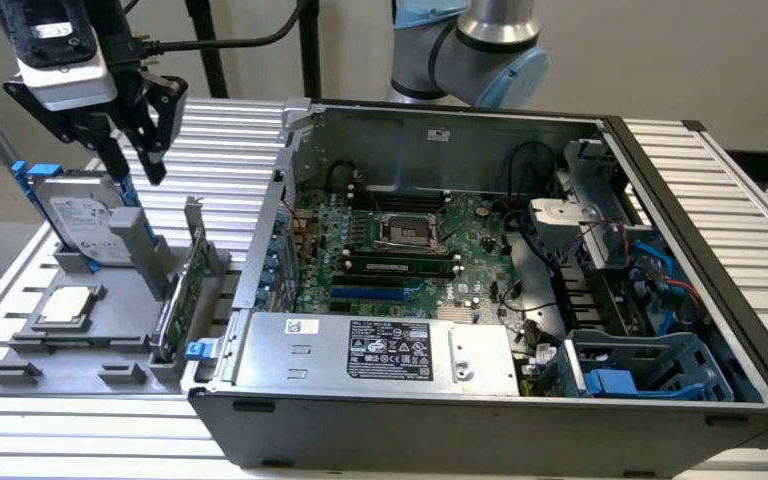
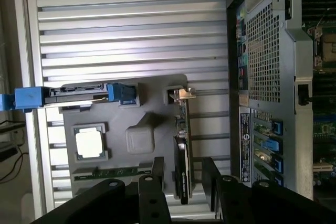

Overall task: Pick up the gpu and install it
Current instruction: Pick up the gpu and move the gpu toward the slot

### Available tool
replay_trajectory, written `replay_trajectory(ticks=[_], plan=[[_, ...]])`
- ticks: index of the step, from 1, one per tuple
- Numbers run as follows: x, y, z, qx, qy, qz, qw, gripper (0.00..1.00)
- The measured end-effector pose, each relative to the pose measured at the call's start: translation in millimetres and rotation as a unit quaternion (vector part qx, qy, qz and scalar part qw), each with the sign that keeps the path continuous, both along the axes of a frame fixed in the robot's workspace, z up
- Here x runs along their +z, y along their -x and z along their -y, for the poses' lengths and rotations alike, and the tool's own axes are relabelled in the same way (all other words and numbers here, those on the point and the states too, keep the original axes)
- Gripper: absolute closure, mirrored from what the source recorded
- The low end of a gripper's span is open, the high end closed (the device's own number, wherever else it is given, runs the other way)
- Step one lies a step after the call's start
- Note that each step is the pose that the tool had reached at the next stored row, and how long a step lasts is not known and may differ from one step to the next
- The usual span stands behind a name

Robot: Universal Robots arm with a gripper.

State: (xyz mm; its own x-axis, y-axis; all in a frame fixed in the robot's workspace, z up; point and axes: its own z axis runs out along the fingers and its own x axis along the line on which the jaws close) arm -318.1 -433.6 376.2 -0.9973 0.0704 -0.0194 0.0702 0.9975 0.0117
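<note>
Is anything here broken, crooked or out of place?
Nothing stands out. The gpu, hard drive and CPU chip each sit squarely in the grey holder, and the computer case lies open on its side. The open pincer hangs above the holder, empty.

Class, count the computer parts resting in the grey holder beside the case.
4: hard drive upright at one end; CPU flat beside it; RAM stick beyond the CPU; GPU on edge nearest the case. The gripper covers part of the holder, so more may be hidden.
</note>
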Motion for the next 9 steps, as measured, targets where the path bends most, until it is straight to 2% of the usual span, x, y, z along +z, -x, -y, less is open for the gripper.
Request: replay_trajectory(ticks=[2, 4, 9], plan=[[-2.5, 0.0, 0.8, 0.000, 0.0005, 0.0000, 1.0000, 0.58], [-6.2, -0.6, 5.7, 0.000, 0.0006, -0.0001, 1.0000, 0.58], [-15.3, -5.1, 14.4, 0.000, 0.0005, -0.0001, 1.0000, 0.58]])
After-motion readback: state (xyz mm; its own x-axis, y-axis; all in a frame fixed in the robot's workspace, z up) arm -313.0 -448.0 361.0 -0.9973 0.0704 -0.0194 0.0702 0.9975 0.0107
